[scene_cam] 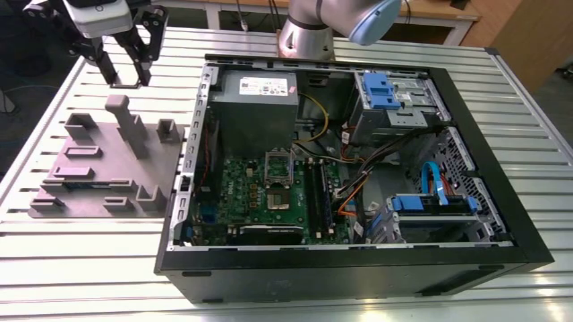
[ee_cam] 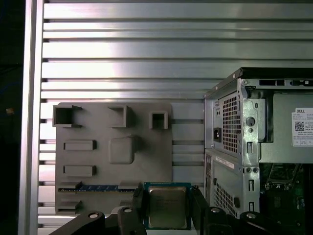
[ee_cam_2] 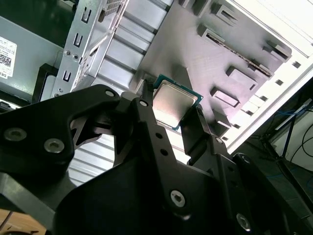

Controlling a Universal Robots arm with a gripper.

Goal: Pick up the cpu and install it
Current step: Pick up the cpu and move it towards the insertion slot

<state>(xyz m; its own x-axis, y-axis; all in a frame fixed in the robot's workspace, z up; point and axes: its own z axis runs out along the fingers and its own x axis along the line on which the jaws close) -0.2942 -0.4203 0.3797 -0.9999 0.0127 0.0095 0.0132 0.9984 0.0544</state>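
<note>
Gripper (scene_cam: 125, 79) hangs at the exterior view's upper left, over the slatted metal surface (scene_cam: 90, 268). It is outside the computer case (scene_cam: 528, 228) & just past the far edge of the grey fixture plate (scene_cam: 107, 168). Its fingers (ee_cam_2: 146, 117) are drawn in narrow on the cpu (ee_cam_2: 176, 104), pinching it by two opposite edges. In both wrist views the chip sits flat btw the black tips, silvery lid toward the cameras, w/ a thin green border round it. The cpu is up in the air, touching only the fingers, well apart from the board inside the case.

The plate lies on the surface just beside the case, on the exterior view's left. It carries raised blocks, posts & slots. In the first wrist view a blue-green strip (ee_cam: 98, 188) lies in a long slot near the plate's edge.

The case lies on its side, open side up, w/ the green mobo (scene_cam: 259, 201) showing. A square metal frame (scene_cam: 278, 164) stands on the board. Long black memory sticks (scene_cam: 315, 194) run just beside it, toward the exterior view's right. A grey PSU box w/ white label (scene_cam: 255, 94) sits at the far end. Blue drive brackets (scene_cam: 380, 87) and loose orange & blue cables (scene_cam: 430, 174) take up the rest. The arm base (scene_cam: 309, 33) stands behind the case.
</note>
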